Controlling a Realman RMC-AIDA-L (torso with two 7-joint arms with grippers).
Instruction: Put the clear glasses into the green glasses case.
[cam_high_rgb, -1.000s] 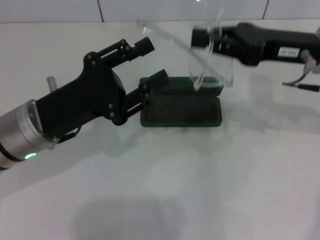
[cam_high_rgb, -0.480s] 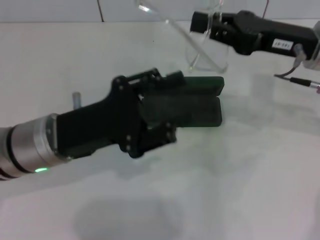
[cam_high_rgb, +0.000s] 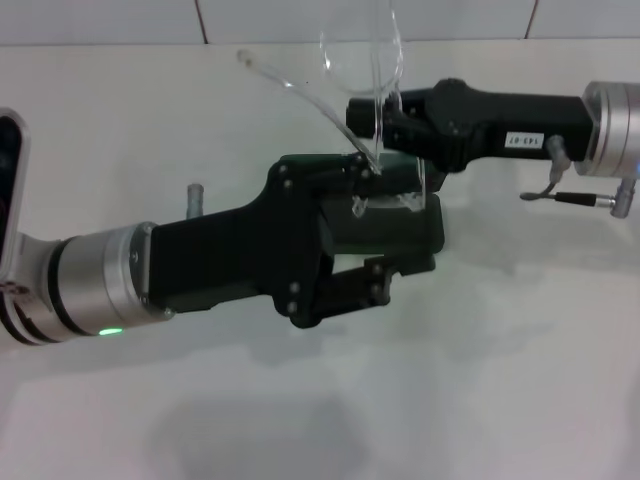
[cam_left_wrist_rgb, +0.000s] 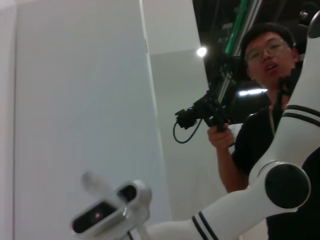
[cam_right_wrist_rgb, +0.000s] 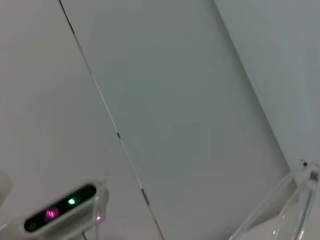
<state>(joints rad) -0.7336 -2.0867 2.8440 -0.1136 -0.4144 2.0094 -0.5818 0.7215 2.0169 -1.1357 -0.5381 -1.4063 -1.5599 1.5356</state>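
Green glasses case (cam_high_rgb: 400, 225) lies on the white table (cam_high_rgb: 480, 380), largely covered by the left gripper (cam_high_rgb: 385, 255), whose black fingers straddle it, one above and one at its near edge; whether they clamp it cannot be told. Beyond, the right gripper (cam_high_rgb: 375, 118) pinches the clear glasses (cam_high_rgb: 350, 90) just above the case's far side.

Black angular claws (cam_high_rgb: 375, 270) on silver wrist cuffs, green indicator light, white label
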